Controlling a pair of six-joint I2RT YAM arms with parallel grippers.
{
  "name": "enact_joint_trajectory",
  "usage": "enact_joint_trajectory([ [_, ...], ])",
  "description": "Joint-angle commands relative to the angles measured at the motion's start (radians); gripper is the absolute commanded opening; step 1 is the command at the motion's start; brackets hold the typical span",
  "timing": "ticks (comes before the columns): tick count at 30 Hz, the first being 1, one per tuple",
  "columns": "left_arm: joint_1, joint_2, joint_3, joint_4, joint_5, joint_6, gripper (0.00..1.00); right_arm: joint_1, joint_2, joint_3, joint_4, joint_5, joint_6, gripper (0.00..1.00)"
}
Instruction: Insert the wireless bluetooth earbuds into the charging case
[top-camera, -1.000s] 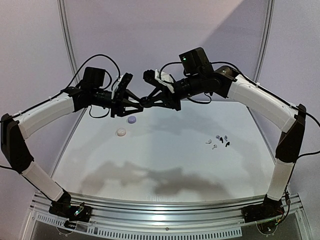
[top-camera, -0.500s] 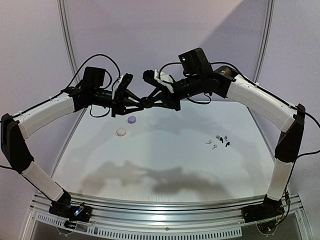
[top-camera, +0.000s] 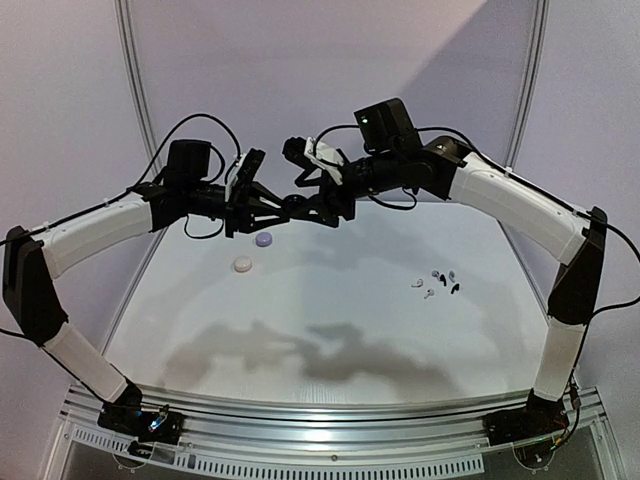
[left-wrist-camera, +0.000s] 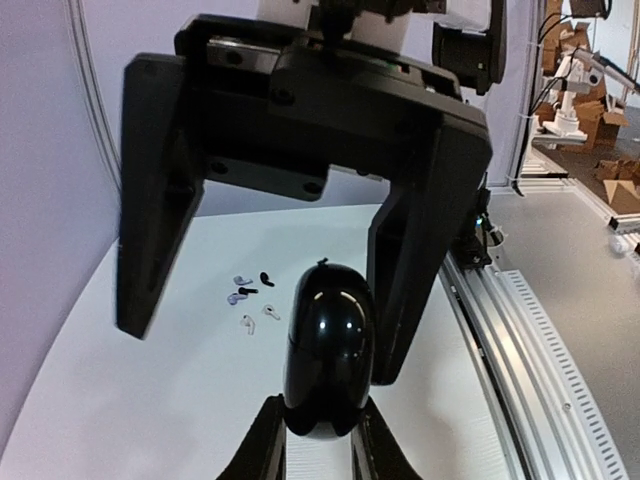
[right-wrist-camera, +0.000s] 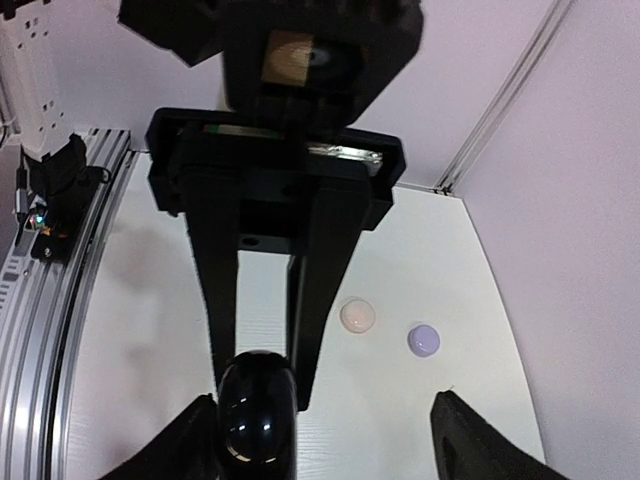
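Setup was a white table (top-camera: 330, 320) boxed in by plain pale lavender walls, with both arms bolted on at the near edge.

Closest stuff on the table, over on the right side: the earbuds (top-camera: 437, 283). They sat in a loose little cluster right on the surface, none of them in a case. From the left wrist cam you could count them (left-wrist-camera: 250, 297), two black, two lavender-grey and two white as far as I could tell. They were tiny, so don't ask me which way each one faced.

A bit further back on the left was a cream round case (top-camera: 242, 264), lid down. Just beyond it was a lavender round case (top-camera: 264, 239), near the first but not touching. Both showed up in the right wrist view too.

Then the action, up in the air over the far part of the table, where the two arms met nose to nose. The left gripper (left-wrist-camera: 320, 428) was pinched tight on a glossy black case (left-wrist-camera: 328, 365), gripping its lower end so it stood on edge between the fingers. The black case looked closed, though I couldn't really see a seam.

The right gripper (right-wrist-camera: 332, 438) was facing it with its fingers (right-wrist-camera: 478, 440) spread wide, one on either side of the black case (right-wrist-camera: 258, 410) and one of them right against it. So the left arm alone had the case.
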Motion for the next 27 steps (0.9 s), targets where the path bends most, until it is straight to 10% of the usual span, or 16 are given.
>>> enact_joint_trajectory([
  [1, 0.010, -0.037, -0.083, 0.279, 0.056, -0.227, 0.00, -0.004, -0.022, -0.064, 0.119, 0.029, 0.085, 0.80],
  [9, 0.015, -0.088, -0.237, 0.701, 0.015, -0.519, 0.00, -0.115, -0.118, -0.267, 0.492, -0.303, 0.474, 0.68],
  [27, 0.015, -0.090, -0.250, 0.757, 0.002, -0.546, 0.00, -0.100, -0.085, -0.296, 0.650, -0.406, 0.587, 0.33],
])
